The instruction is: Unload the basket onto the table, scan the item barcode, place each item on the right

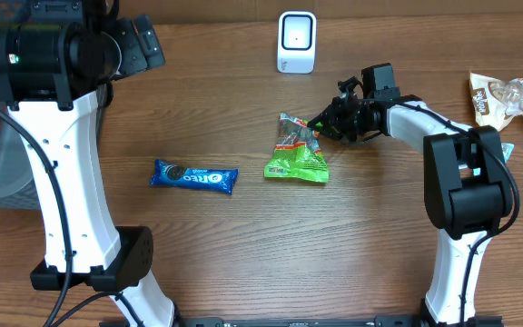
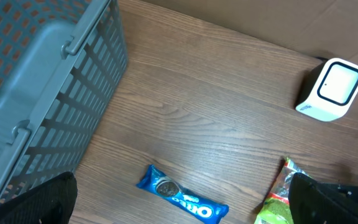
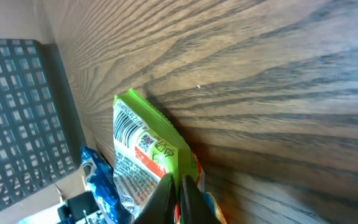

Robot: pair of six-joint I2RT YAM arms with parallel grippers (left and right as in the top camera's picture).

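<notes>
R gripper (image 3: 174, 193) was pinched shut on the edge of the green pack (image 3: 143, 146) — barcode showing to wrist cam, pack mid-table (image 1: 243, 245), just below-right of scanner (image 1: 296, 42). L gripper (image 2: 182, 186) hung wide open (nothing held) above the Oreo (image 1: 193, 176), by the basket (image 2: 36, 93).

You're looking at a wood-grain table (image 1: 243, 245). On it, a blue Oreo packet (image 1: 193, 176) lies flat left of centre, with a green packet (image 1: 298, 154) to its right, the two apart. A white scanner (image 1: 297, 42) stands at the far edge, and a brown-and-white snack bag (image 1: 507, 100) sits at the right edge.
</notes>
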